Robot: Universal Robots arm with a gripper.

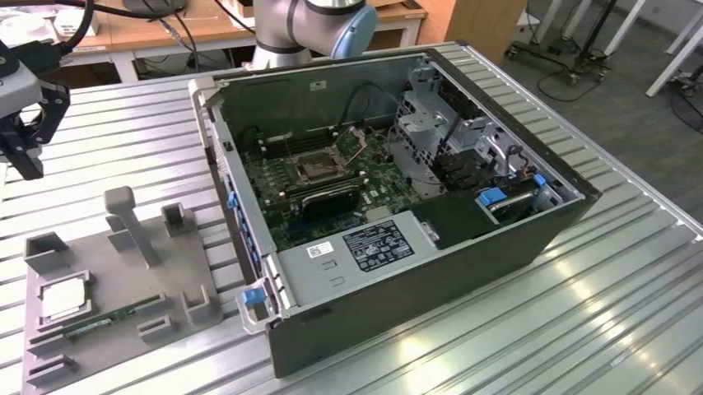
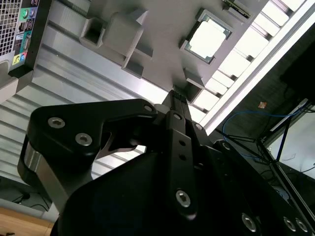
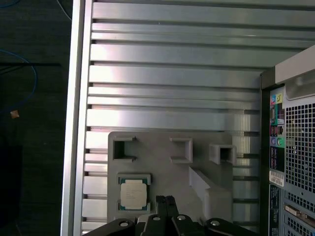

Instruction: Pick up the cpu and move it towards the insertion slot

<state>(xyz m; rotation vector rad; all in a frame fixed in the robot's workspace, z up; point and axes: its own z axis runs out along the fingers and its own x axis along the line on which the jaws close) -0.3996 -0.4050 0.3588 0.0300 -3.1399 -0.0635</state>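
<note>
At the exterior view's left edge, the gripper (image 1: pixel 26 164) hangs clenched and empty. The cpu (image 1: pixel 64 298) lies well apart from it on a grey fixture plate (image 1: pixel 165 271), and the insertion slot (image 1: pixel 315 167) is farther off.
Second wrist view: the cpu (image 2: pixel 206 39) lies beyond the gripper (image 2: pixel 178 94).
First wrist view: the cpu (image 3: pixel 134 191) is untouched.

The cpu (image 1: pixel 64 298) lies flat, silver face up, in a grey tray (image 1: pixel 121 284) pocket. The insertion slot (image 1: pixel 316 167), silver-framed and dark-centred, sits well apart.
</note>
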